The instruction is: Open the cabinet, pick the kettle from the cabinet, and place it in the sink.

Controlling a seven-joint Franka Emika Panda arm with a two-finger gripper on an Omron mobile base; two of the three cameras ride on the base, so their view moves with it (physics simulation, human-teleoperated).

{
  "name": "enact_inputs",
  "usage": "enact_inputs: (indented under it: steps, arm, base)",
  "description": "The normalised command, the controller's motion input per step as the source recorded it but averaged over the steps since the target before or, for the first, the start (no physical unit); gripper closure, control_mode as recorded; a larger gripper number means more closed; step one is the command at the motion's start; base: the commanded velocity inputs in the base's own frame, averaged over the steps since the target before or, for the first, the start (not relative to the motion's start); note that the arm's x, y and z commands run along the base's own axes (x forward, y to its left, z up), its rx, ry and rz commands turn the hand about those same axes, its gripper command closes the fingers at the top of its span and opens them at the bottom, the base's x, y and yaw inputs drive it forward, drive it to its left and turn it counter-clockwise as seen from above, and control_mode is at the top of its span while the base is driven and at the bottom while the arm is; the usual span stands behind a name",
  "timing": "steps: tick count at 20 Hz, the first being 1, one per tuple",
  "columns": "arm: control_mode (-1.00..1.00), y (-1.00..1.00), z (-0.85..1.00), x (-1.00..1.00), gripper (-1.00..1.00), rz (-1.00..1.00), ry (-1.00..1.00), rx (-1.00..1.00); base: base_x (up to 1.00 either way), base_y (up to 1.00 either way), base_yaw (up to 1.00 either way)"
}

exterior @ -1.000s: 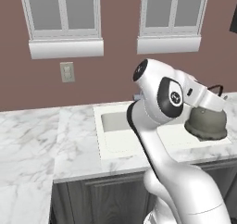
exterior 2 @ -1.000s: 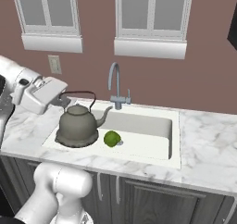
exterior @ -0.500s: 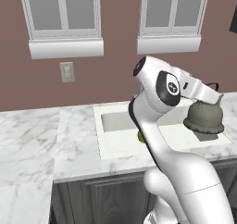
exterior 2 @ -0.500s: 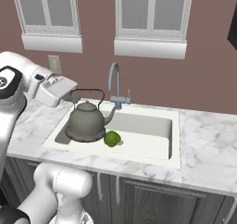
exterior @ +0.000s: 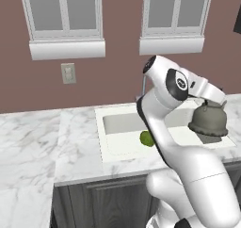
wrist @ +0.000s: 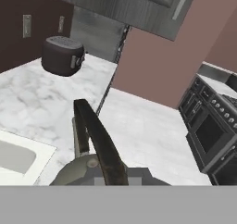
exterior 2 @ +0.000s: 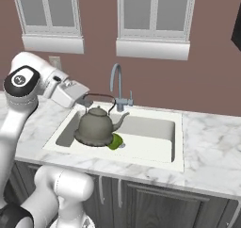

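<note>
While fingers point(exterior 2: 85, 100) clamp its handle, kettle point(exterior 2: 96, 126) hangs – over sink point(exterior 2: 176, 147)

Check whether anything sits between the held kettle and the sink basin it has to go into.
One thing does. The end effector holds the kettle by its arched handle over the left part of the sink. A small green fruit lies in the basin right beside the kettle's base, where it could get in the way. The basin looks clear apart from that.
</note>
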Motion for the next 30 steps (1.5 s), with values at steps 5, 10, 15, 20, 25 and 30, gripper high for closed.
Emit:
enact_inputs:
  steps: [5, 10, 15, 20, 25, 30]
  arm:
    - [-1.0, -0.23, -0.2, 0.22, 1.0, 0.04, 0.03, 0.05]
    - [-1.0, -0.19, -0.19, 0.25, 1.0, 0.07, 0.02, 0.01]
    - [-1.0, -0.05, -0.21, 0.24, 1.0, 0.14, 0.0, 0.0]
    - [-1.0, -0.02, -0.21, 0.27, 1.0, 0.12, 0.0, 0.02]
    - [-1.0, -0.09, -0.18, 0.2, 1.0, 0.07, 0.0, 0.11]
    - [-1.0, -0.1, -0.13, 0.23, 1.0, 0.0, 0.01, 0.06]
  base:
    - [0.0, 0.0, 0.0]
    - [0.0, 0.0, 0.0]
    - [0.0, 0.0, 0.0]
    - [0.0, 0.0, 0.0]
    - [0.0, 0.0, 0.0]
    - [0.0, 0.0, 0.0]
